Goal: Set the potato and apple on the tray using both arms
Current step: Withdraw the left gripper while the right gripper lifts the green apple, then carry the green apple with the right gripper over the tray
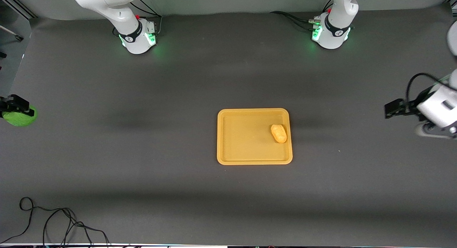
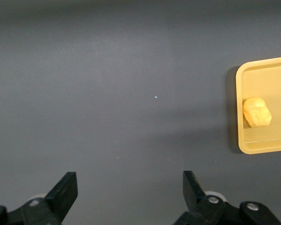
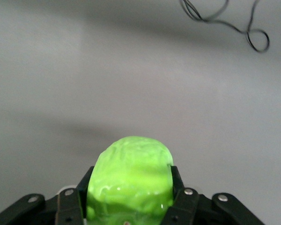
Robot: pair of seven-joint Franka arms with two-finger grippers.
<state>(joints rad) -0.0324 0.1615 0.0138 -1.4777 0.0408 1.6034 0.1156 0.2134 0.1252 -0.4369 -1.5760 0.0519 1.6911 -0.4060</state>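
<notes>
Already the potato (image 1: 279, 133) lay in the tray (image 1: 228, 158), at three o'clock from its middle. Off at the tray's nine o'clock, the right gripper (image 1: 16, 110) had its jaws clamped on the apple (image 1: 19, 118). Well apart at three o'clock, the left gripper (image 1: 392, 108) hung over the table (image 1: 142, 162) with jaws wide apart and empty.

We see even overhead light on the dark grey matte table (image 1: 142, 162), with soft shadow bands. The bright green faceted apple (image 3: 131, 180) glares overexposed; green base lights glow.
</notes>
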